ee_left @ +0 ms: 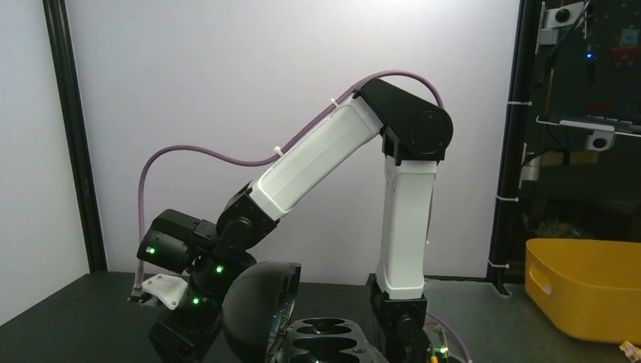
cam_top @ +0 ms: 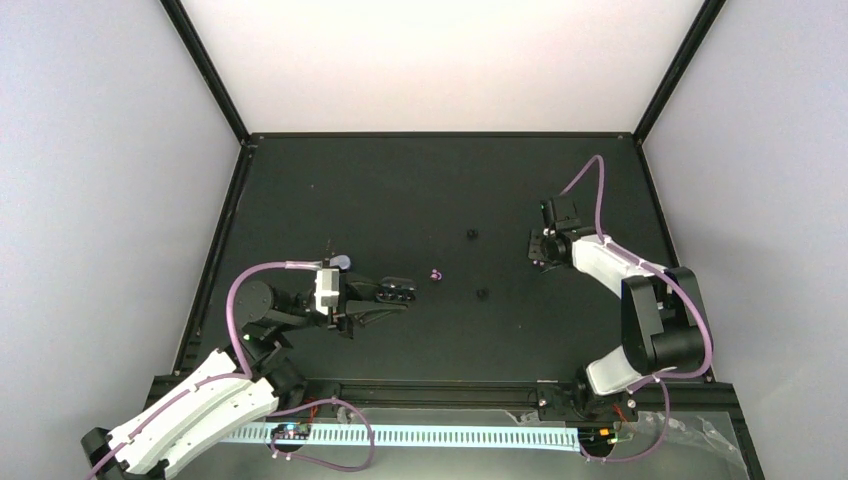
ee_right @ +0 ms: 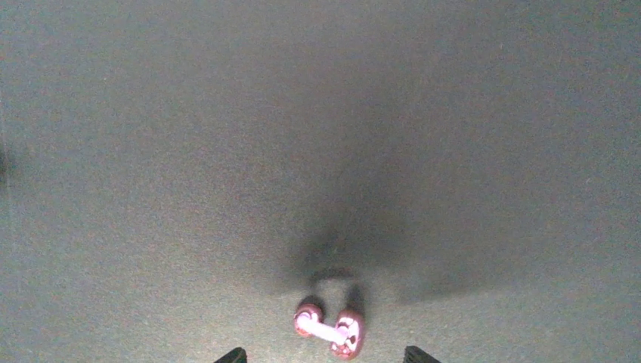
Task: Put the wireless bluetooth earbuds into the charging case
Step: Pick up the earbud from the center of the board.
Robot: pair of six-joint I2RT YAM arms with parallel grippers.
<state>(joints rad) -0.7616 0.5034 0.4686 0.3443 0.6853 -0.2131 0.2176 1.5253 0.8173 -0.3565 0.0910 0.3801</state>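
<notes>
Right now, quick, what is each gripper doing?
Left gripper: closed on the open charging case.
Right gripper: open, holding nothing; a purple-pink earbud lies just ahead of its tips.

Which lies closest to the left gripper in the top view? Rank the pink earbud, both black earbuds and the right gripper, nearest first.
1. pink earbud, just right of the left gripper.
2. near black earbud and far black earbud, further right: too close to call.
3. right gripper, far right.
</notes>
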